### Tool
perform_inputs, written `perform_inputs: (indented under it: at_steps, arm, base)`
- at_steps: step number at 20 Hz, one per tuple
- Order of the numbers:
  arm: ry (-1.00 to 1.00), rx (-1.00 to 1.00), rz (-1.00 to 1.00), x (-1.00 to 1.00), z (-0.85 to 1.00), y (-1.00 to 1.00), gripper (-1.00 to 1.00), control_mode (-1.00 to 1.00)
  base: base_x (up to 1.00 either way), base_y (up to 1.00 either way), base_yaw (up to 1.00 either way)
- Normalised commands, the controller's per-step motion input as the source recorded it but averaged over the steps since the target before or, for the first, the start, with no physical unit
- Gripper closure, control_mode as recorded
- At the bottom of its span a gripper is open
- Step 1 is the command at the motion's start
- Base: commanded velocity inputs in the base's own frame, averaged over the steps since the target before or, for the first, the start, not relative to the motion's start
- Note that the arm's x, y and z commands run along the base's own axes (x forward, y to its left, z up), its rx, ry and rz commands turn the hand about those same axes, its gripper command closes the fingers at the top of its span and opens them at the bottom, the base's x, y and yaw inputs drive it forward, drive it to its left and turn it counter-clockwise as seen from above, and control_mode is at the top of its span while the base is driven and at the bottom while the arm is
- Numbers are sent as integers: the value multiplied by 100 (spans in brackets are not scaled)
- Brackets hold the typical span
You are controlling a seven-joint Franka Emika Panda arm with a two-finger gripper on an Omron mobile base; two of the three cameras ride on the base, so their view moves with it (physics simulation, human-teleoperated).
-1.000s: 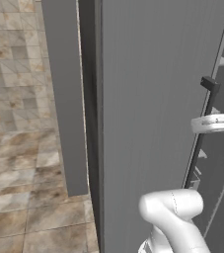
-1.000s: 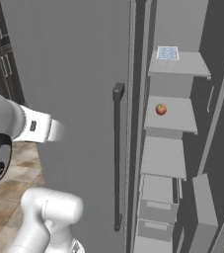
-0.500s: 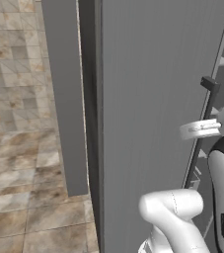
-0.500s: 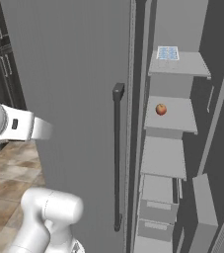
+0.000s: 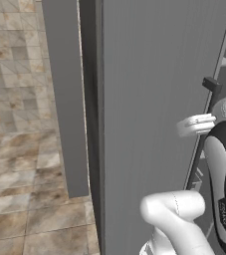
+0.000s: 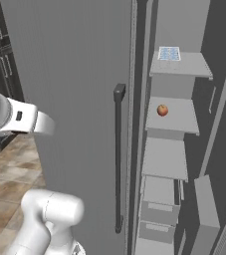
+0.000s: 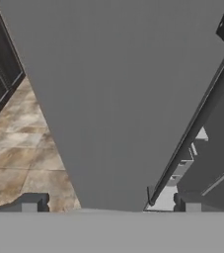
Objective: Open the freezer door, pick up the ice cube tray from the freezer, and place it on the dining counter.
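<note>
The freezer door (image 6: 69, 99) stands swung open, and its brushed-grey face spreads across the hand view (image 7: 118, 99). Its dark bar handle (image 6: 118, 159) runs down the door's right edge. Inside the freezer (image 6: 167, 159), the ice cube tray (image 6: 169, 53) lies flat on the top shelf, white with pale blue cells. My gripper (image 7: 111, 205) is open, close in front of the door face, with nothing between its fingertips (image 7: 30, 202). The tray is well above and to the right of my arm (image 6: 25, 117). The dining counter is out of view.
A red apple (image 6: 162, 110) sits on the shelf below the tray, with drawers (image 6: 157, 209) lower down. A narrow grey side panel (image 5: 64, 99) stands left of the door. Dark cabinets (image 7: 0, 64) border the tiled floor (image 5: 25, 149) on the left.
My arm has swung: its white wrist link has shifted sideways along the door face and the dark forearm has come further into the left view. Door, tray and apple have not moved. The gripper stays open.
</note>
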Motion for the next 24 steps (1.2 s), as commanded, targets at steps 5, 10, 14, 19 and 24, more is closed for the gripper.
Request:
perform_inputs:
  at_steps: [5,10,14,19,24]
  arm:
    - [0,0,0,5,-8,0,-100,100]
    - [0,0,0,0,0,0,-100,100]
    - [0,0,0,0,0,0,-100,100]
    - [0,0,0,0,0,0,-100,100]
    - [0,0,0,0,0,0,-100,100]
  base:
    - [0,0,0]
    - [-33,-50,0]
    - [-8,-85,0]
    - [5,-73,0]
    - [38,-35,0]
